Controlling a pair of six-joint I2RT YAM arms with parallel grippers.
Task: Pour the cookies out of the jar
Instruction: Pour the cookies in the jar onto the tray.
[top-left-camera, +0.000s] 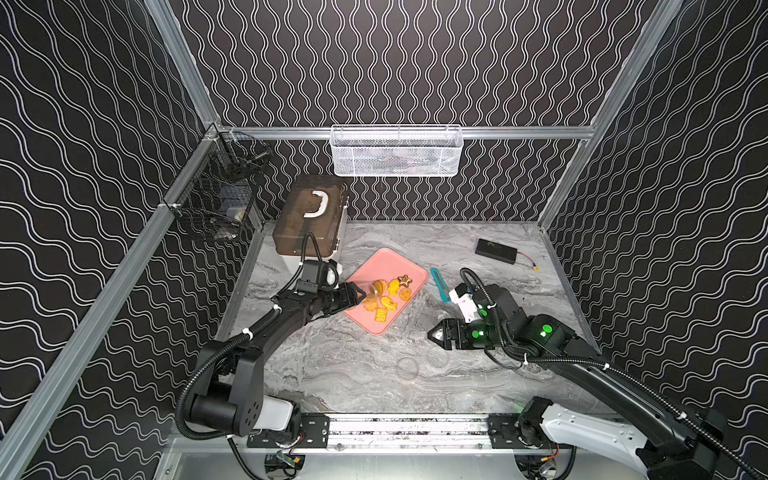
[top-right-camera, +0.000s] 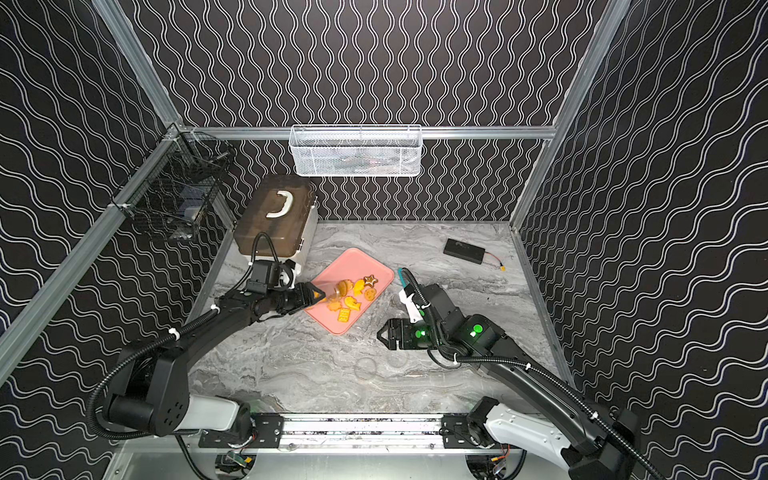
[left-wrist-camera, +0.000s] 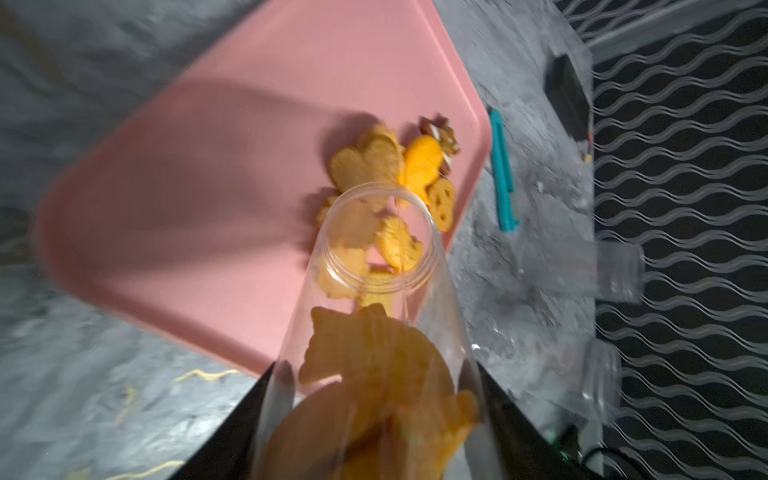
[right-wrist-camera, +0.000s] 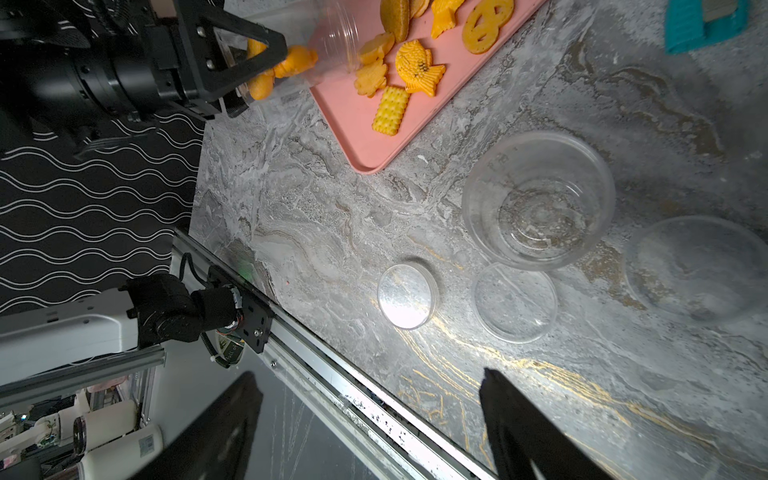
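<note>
My left gripper (top-left-camera: 357, 293) (top-right-camera: 318, 293) (left-wrist-camera: 376, 370) is shut on a clear plastic jar (top-left-camera: 366, 292) (left-wrist-camera: 374, 257) (right-wrist-camera: 332, 37). The jar is tipped on its side with its open mouth low over the pink tray (top-left-camera: 382, 262) (top-right-camera: 349, 262) (left-wrist-camera: 208, 166) (right-wrist-camera: 374, 145). Several orange-yellow cookies (top-left-camera: 390, 297) (top-right-camera: 353, 297) (left-wrist-camera: 374, 162) (right-wrist-camera: 419, 68) and a brown star lie on the tray by the mouth. A few cookies (left-wrist-camera: 374, 357) (right-wrist-camera: 293, 62) are still inside the jar, between the fingers. My right gripper (top-left-camera: 432, 334) (top-right-camera: 380, 332) (right-wrist-camera: 370, 374) is open and holds nothing, to the right of the tray.
An open clear cup (right-wrist-camera: 536, 199) and clear lids (right-wrist-camera: 409, 297) (right-wrist-camera: 515, 303) lie on the marble table near my right gripper. A teal clip (top-left-camera: 439, 284) lies right of the tray and a black battery pack (top-left-camera: 496, 249) farther back. A brown-lidded box (top-left-camera: 309, 216) stands behind my left arm.
</note>
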